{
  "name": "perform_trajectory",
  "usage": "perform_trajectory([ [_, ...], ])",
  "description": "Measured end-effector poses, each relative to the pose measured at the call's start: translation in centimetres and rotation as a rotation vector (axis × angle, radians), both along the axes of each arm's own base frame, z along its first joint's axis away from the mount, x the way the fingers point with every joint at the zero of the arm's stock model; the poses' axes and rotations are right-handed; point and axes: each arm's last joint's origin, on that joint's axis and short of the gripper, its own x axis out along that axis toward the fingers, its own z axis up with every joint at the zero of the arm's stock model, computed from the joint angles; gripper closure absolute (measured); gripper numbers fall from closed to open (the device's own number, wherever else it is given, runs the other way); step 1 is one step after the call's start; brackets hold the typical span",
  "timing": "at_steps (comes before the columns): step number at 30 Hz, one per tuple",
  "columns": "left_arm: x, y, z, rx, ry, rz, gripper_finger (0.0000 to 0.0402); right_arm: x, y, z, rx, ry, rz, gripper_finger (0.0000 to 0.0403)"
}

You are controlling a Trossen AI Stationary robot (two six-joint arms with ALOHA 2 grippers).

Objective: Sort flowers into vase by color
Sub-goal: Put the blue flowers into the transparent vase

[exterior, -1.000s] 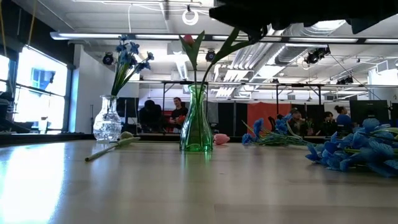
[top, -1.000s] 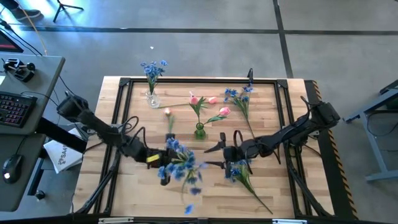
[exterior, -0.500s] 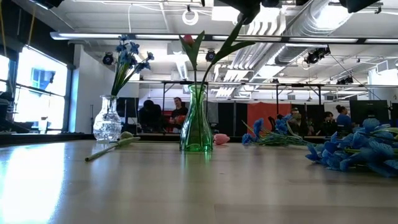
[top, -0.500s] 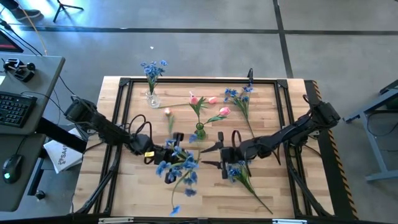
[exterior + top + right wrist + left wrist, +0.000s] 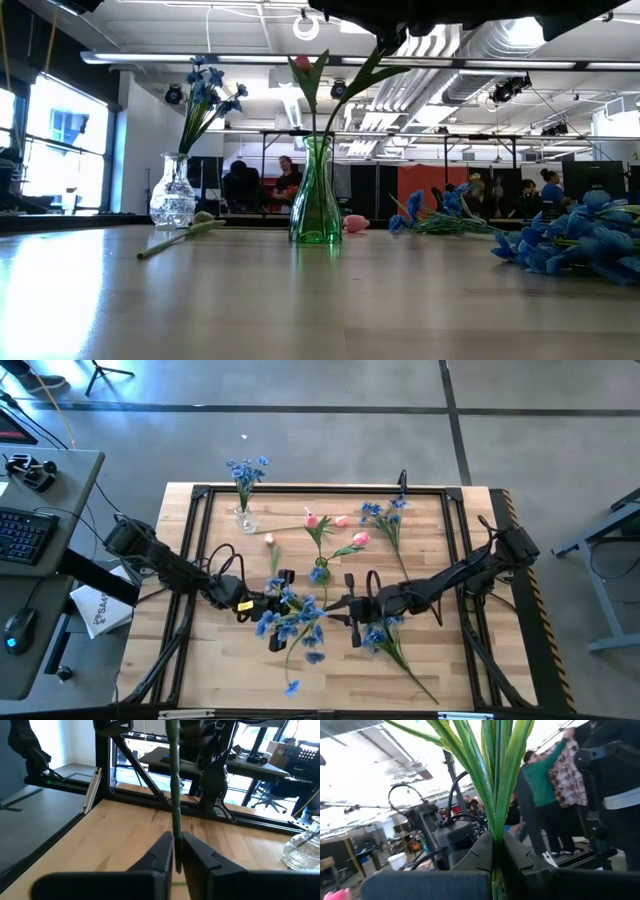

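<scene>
Both arms are above the middle of the table; the left gripper is pinched on a blue spray, its stem running straight up between the fingers; the right gripper is closing on a stem. The clear vase with blue blossoms stands in the upper left, well apart, nearer the left arm; the green vase with tulips is just beside both grippers. The low view cuts off both grippers at its top edge.

One blue spray apparently lifted; pink tulips on table
</scene>
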Motion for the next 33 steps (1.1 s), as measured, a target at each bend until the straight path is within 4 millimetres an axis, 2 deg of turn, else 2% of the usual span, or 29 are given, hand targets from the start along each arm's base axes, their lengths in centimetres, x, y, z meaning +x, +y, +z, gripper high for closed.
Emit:
perform_trajectory([
  [2,0.0,0.1,0.0,-0.038,0.010,0.034,0.0401,0.0,0.0,0.0,-0.001,0.001,-0.003,0.0393],
  [6,-0.1,0.5,0.0,-0.106,0.065,0.138,0.0388,0.0,-0.1,-0.3,0.033,0.022,-0.048,0.0396],
  [10,-0.7,0.6,0.0,-0.092,0.190,0.171,0.0339,0.0,-0.2,-0.2,0.051,0.017,-0.082,0.0399],
  [14,-2.2,0.8,0.6,-0.099,0.315,0.175,0.0289,0.0,-0.4,-0.1,0.065,0.008,-0.139,0.0400],
  [19,-3.2,0.8,0.7,-0.111,0.396,0.173,0.0257,0.1,-0.7,0.0,0.078,-0.013,-0.197,0.0402],
  [26,-1.3,0.4,-1.0,-0.045,0.345,0.264,0.0256,0.2,-0.9,0.3,0.091,-0.038,-0.192,0.0402],
  [33,0.2,0.1,-0.4,-0.056,0.262,0.390,0.0256,0.2,-0.9,0.3,0.091,-0.036,-0.192,0.0402],
])
